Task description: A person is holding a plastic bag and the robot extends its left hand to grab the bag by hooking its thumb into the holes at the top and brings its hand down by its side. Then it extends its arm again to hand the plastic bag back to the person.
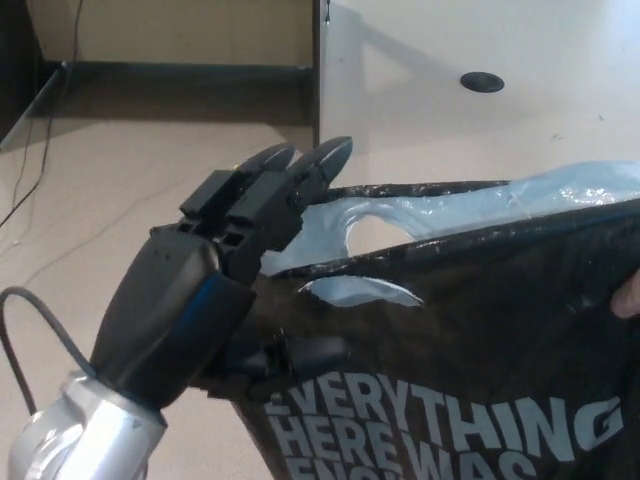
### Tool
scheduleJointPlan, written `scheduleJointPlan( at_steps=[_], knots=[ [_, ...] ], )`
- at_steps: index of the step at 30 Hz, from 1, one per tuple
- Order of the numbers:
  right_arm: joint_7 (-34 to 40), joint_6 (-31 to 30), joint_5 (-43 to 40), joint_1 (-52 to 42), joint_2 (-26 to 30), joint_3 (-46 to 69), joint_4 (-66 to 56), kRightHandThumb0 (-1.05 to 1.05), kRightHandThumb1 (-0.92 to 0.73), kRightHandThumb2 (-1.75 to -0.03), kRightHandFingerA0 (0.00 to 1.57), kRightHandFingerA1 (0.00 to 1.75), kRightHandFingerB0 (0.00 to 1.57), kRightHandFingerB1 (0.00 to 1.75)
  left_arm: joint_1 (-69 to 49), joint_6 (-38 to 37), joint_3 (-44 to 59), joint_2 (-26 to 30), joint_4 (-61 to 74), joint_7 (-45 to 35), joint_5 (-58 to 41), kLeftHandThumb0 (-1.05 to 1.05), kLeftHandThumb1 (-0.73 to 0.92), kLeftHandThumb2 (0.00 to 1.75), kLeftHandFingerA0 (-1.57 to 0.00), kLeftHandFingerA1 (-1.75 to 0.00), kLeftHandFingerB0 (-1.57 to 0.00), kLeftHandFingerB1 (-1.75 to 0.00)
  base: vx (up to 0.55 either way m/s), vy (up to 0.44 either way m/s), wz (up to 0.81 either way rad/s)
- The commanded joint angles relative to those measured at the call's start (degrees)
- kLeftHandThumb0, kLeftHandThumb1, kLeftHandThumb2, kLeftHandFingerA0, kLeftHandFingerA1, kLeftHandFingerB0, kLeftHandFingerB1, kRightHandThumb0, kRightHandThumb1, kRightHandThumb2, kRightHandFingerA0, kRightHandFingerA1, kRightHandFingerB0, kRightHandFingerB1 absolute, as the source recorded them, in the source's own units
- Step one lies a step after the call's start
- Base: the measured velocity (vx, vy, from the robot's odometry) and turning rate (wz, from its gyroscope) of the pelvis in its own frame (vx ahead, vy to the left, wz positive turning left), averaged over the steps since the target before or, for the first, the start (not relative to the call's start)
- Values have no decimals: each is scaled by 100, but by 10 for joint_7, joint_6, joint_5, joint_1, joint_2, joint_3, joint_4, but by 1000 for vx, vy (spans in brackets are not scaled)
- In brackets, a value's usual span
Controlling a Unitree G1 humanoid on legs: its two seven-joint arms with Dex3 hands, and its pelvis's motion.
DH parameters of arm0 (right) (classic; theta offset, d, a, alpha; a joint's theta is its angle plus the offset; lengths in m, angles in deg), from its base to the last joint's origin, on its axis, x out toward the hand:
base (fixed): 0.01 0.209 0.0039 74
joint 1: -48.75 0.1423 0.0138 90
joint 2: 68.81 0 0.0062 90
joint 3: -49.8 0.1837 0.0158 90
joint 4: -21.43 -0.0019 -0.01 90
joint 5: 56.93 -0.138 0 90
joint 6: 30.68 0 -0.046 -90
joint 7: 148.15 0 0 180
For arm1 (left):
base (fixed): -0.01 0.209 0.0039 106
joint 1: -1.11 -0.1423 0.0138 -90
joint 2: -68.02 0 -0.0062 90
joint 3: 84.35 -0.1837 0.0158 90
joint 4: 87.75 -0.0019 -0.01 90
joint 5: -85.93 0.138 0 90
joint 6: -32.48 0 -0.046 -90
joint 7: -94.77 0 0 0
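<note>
Black plastic bag [470,340] cut off below, left robot hand [240,270] spread beside it, holding nothing

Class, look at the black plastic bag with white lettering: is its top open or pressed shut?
Open. The black plastic bag shows its pale blue inner wall and a handle hole behind the front edge.

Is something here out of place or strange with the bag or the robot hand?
Nothing looks damaged or spilled. The left robot hand is at the top edge of the black bag, its thumb lying across the bag's front below the handle hole, not through it. A person's fingertip shows at the right edge.
</note>
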Motion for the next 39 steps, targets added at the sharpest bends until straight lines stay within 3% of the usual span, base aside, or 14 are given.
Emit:
scheduleJointPlan(
  at_steps=[1,5,6,7,9,19,21,23,24,30,31,32,37,39],
  knots=[
    [4,-1,0,-3,5,0,-3,-32,-69,-61,67,54,60,42,42,-27,1,-15,-49,68,45,-70,43,81,-3,-19,-6,-16,0,0,0],
    [1,-3,-1,-2,5,1,-5,-32,-69,-61,67,54,60,42,65,-24,-10,-25,-66,90,74,-70,44,83,-3,-18,-4,-17,0,0,0],
    [-1,-5,-2,-2,5,2,-6,-32,-70,-61,66,54,60,41,68,-23,-13,-27,-69,93,82,-72,56,57,0,-26,0,-22,0,0,0],
    [-3,-8,-4,-2,4,3,-7,-32,-70,-61,66,54,60,41,72,-23,-17,-28,-72,97,87,-72,56,57,0,-26,0,-22,0,0,0],
    [-7,-7,-6,-1,4,4,-5,-32,-70,-61,66,55,59,41,79,-24,-32,-36,-85,108,102,-67,41,82,-2,-24,-2,-19,0,0,0],
    [-10,-16,-5,7,5,3,-6,-33,-70,-61,66,56,60,41,117,-7,-90,-59,-159,141,166,-73,45,84,-5,-24,-5,-16,0,0,0],
    [-9,-11,-3,6,6,2,-9,-33,-70,-62,66,59,60,41,131,0,-105,-65,-180,143,181,-74,52,56,-5,-28,-2,-25,0,0,0],
    [-8,-12,-2,9,5,2,-8,-33,-70,-61,66,60,61,41,137,2,-111,-66,-189,148,188,-74,52,56,-5,-29,-2,-25,0,0,0],
    [-7,-12,-2,9,5,2,-8,-33,-70,-61,67,60,61,42,139,4,-115,-67,-193,149,193,-68,42,82,-3,-29,-3,-18,0,0,0],
    [1,-7,3,8,7,-2,-9,-33,-70,-61,66,63,61,41,153,-3,-128,-67,-222,184,221,-66,42,73,-10,-41,-6,-24,0,0,0],
    [1,-7,3,8,7,-2,-9,-33,-69,-61,66,63,61,41,154,-5,-128,-68,-226,193,222,-33,31,88,0,-48,0,-49,0,0,0],
    [0,-8,3,9,7,-2,-8,-33,-70,-61,66,62,60,41,156,-7,-128,-69,-230,201,224,-61,45,71,-17,-42,-8,-34,0,0,0],
    [-1,-10,0,7,6,-1,-13,-33,-70,-61,67,62,60,41,174,-20,-124,-68,-256,268,244,-52,49,75,-31,-46,-16,-38,0,0,0],
    [1,-10,2,8,6,-2,-11,-33,-70,-61,68,62,60,41,178,-21,-124,-69,-262,281,244,-43,63,60,-40,-38,-27,-30,0,0,0]
  ],
)
